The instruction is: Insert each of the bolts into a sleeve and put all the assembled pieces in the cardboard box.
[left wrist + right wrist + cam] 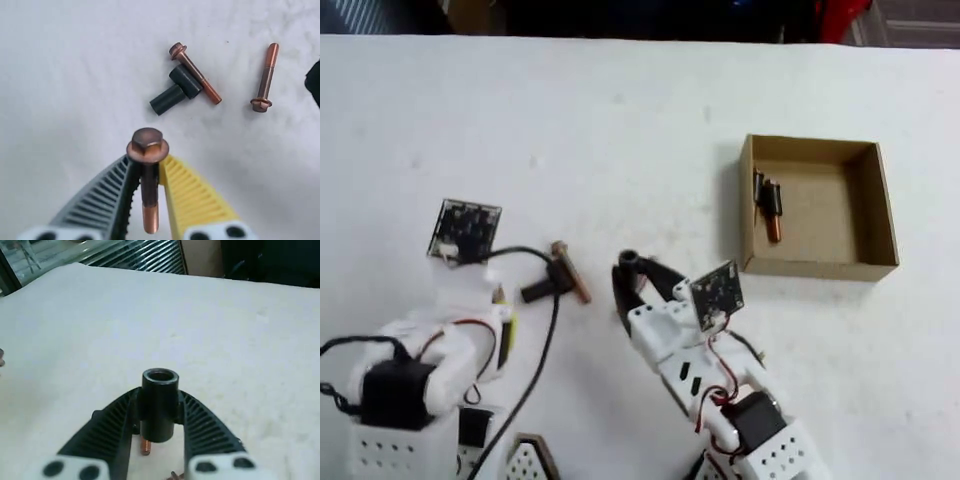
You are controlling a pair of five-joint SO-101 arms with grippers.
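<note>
My left gripper (146, 162), with one grey and one yellow finger, is shut on a copper bolt (148, 150) held by its shank just under the hex head. On the table beyond it lie two black sleeves (176, 91), a bolt (196, 74) touching them, and a separate bolt (265, 77). My right gripper (159, 396) has black fingers shut on a black sleeve (160, 400), held upright with its bore facing up. In the high view the right gripper (628, 272) stands just right of the loose bolts (572, 277). The cardboard box (875, 205) at the right holds assembled pieces (768, 205).
A black cable (545, 330) runs from the left arm's camera board (465, 228) across the loose parts and down to the table's near edge. A bolt tip (145, 446) lies under the right gripper. White table (620, 130) stretches behind both arms.
</note>
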